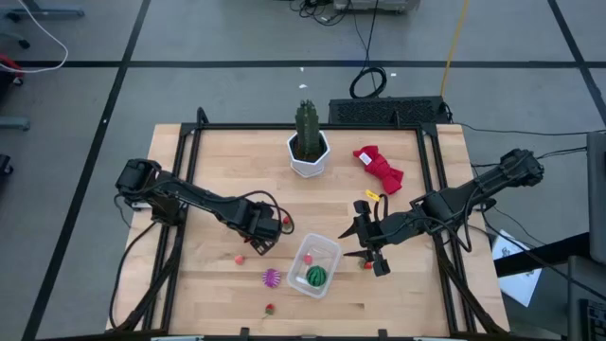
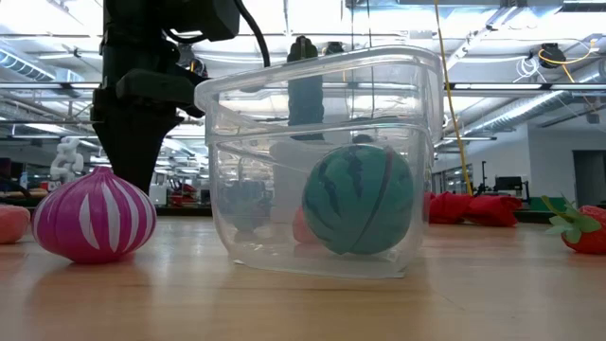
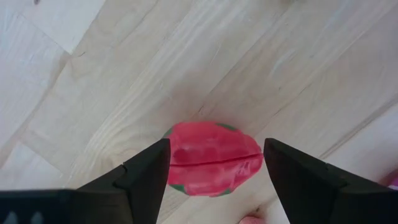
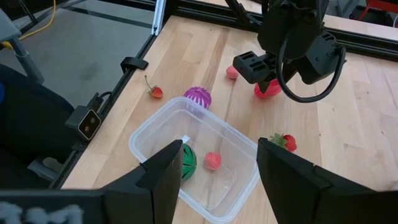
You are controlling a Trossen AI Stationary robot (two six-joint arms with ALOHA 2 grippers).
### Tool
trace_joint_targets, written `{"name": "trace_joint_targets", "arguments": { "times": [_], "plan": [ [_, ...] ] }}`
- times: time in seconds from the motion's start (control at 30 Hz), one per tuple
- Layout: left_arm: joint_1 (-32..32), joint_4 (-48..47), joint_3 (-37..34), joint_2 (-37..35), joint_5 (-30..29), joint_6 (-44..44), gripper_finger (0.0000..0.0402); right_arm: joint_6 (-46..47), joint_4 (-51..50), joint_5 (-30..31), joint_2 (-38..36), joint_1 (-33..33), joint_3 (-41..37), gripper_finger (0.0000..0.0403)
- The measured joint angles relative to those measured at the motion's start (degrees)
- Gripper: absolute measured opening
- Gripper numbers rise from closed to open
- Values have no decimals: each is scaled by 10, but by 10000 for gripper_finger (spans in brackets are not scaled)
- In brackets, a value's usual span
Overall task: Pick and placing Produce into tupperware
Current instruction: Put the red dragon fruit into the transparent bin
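Note:
The tupperware [image 1: 327, 248] is a clear tub at the table's near middle. It holds a green striped ball [image 4: 187, 160] and a pink bit [image 4: 212, 160]. My left gripper [image 1: 256, 239] stands left of the tub, pointing down, shut on a larger red piece [image 3: 214, 160]. A purple striped piece [image 1: 272, 278] lies near the tub's left side, with a strawberry [image 4: 286, 142], a pink bit [image 1: 240, 258] and a small red bit [image 1: 270, 308] around it. My right gripper [image 1: 365, 248] hovers open just right of the tub, with nothing between its fingers. My left gripper pinches the red piece between its two fingers, one finger on each of its two ends [image 3: 171, 163]. The fingers come from above, pointing down. Whether the piece is clear of the wood or still rests on it, I cannot tell.
A green cactus in a white pot [image 1: 308, 147] stands at the far middle, and a red cloth bundle [image 1: 379, 169] lies to its right. Another small red bit [image 1: 365, 265] lies under my right gripper. The far left of the wooden top [image 1: 218, 161] is bare.

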Motion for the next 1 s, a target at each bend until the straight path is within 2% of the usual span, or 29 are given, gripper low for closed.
{"name": "trace_joint_targets", "arguments": {
  "times": [0.2, 0.53, 0.63, 0.8, 1.0],
  "plan": [
    [1, -2, 0, -14, -11, 3, 259, -1, 1, 0, 0, 0, 0, 196],
    [0, -17, 0, -38, -41, 173, 258, 6, 1, 0, 0, 0, 0, 196],
    [0, -38, 0, -41, -46, 194, 259, 8, 1, 0, 0, 0, 0, 196],
    [0, -62, 0, -40, -60, 158, 266, 8, 1, 0, 0, 0, 0, 196],
    [0, -78, 0, -40, -61, 16, 261, 7, 1, 0, 0, 0, 0, 196]
  ]
}}
